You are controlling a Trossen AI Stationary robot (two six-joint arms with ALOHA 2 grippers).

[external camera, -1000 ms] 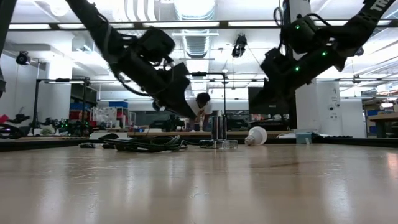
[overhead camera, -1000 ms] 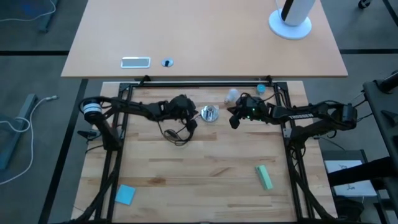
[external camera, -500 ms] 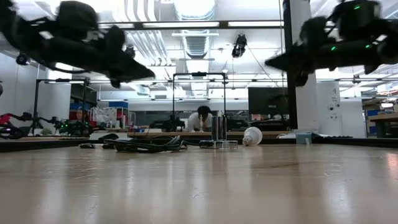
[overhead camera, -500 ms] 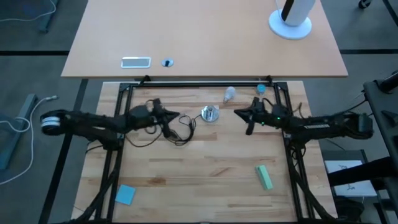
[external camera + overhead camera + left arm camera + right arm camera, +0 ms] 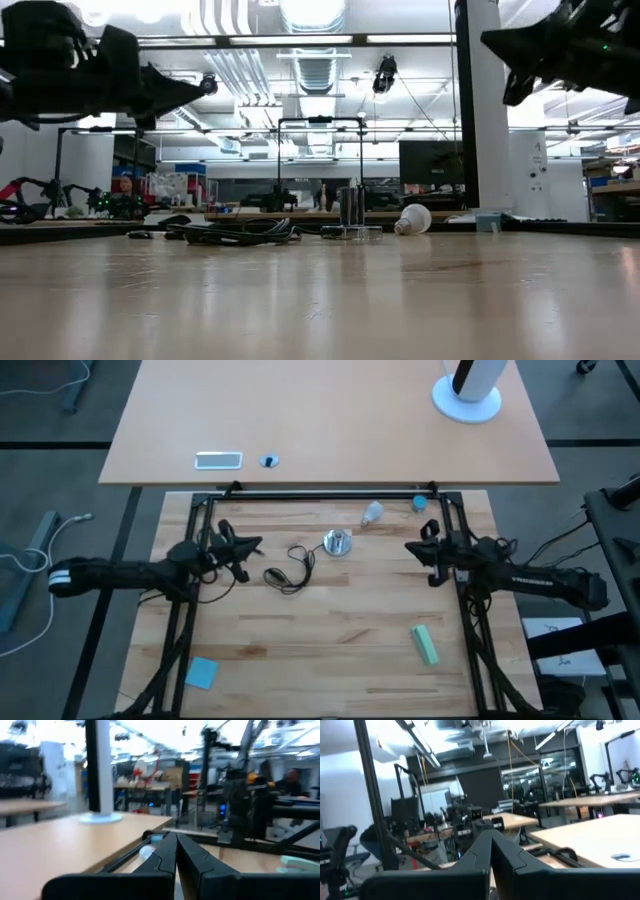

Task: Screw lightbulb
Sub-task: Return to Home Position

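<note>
The frosted-white lightbulb [image 5: 371, 513] lies on its side on the table near the far edge, and also shows in the low view [image 5: 412, 218]. The round silver socket [image 5: 337, 542] stands upright to its left, with its black cord [image 5: 290, 565] coiled on the table. My left gripper [image 5: 255, 543] is shut and empty, raised left of the cord, its fingers level and pointing toward the socket. My right gripper [image 5: 410, 547] is shut and empty, raised right of the socket and pointing toward it. In both wrist views the fingertips meet [image 5: 175, 837] [image 5: 490, 834].
A small blue cap [image 5: 421, 503] sits by the far edge, right of the bulb. A green block [image 5: 425, 644] and a blue block [image 5: 201, 672] lie toward the near edge. A black frame rail [image 5: 330, 491] runs along the far edge.
Both grippers have drawn back from the socket and risen. The left has gone toward the table's left edge and the right toward the right edge. Both have tipped from pointing down to about level. The bulb and socket stay where they were.
</note>
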